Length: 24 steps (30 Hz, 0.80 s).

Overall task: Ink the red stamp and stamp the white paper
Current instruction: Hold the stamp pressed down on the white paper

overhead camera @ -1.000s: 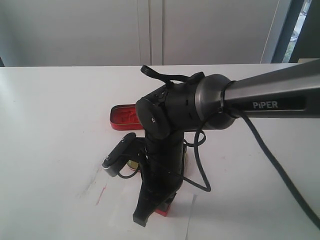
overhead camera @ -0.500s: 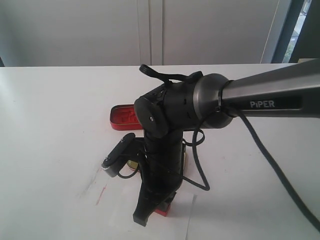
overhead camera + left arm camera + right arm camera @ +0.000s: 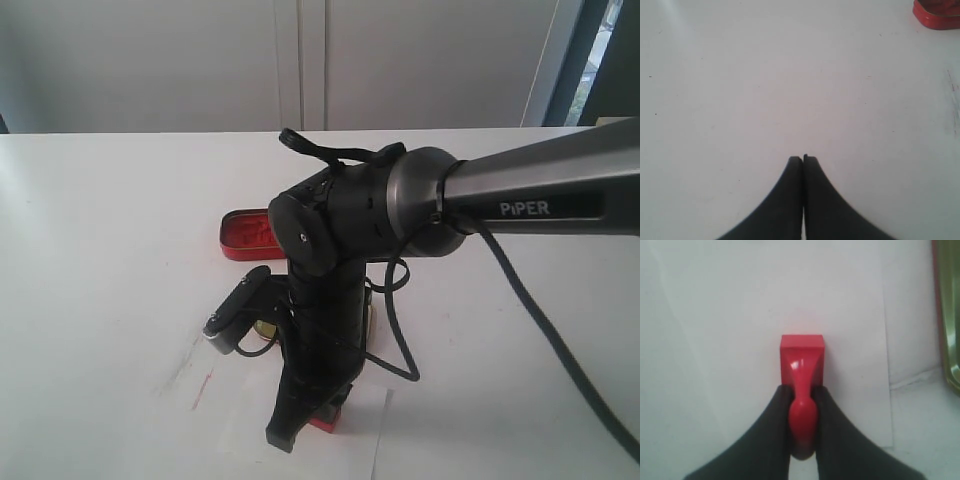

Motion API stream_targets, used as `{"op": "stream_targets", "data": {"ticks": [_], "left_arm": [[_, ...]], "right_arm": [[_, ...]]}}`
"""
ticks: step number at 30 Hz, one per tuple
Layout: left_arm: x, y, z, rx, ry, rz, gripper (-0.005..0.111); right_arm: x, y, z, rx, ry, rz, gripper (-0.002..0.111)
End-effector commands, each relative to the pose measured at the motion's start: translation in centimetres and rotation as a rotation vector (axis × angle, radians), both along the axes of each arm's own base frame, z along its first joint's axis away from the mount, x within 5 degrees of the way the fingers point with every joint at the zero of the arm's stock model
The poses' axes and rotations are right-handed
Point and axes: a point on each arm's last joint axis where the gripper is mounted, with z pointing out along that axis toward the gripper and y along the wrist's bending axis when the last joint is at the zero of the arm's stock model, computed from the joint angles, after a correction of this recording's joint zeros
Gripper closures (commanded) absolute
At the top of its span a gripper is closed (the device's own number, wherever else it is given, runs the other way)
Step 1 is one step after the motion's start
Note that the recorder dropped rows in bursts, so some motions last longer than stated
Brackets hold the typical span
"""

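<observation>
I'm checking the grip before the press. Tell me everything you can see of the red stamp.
The red stamp is small, bright red and glossy, plastic by its look: a rectangular block base with a narrow, rounded handle that flares into it. The right gripper clamps the handle between its two black fingers, leaving the base clear beyond the fingertips. It points base-down over the white paper; whether the base actually presses the sheet cannot be told. In the exterior view only a red corner shows beneath the gripper.

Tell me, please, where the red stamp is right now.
The red stamp is gripped by its handle in the right gripper, base down at the white paper, bottom centre of the exterior view.
</observation>
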Motion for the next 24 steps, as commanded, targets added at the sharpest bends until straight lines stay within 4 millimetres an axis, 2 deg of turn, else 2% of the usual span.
{"op": "stream_targets", "data": {"ticks": [1,19,24], "left_arm": [[-0.05,-0.01,-0.30,-0.005,0.012,0.003,0.107],[-0.05,-0.01,-0.30,-0.005,0.012,0.003,0.107],[-0.05,-0.01,-0.30,-0.005,0.012,0.003,0.107]], "right_arm": [[-0.73,-0.64,-3.46,-0.084,0.094,0.004,0.108],[-0.55,-0.43,-3.62,-0.063,0.076,0.001,0.108],[-0.41,-0.25,-2.71,-0.060,0.075,0.002,0.108]]}}
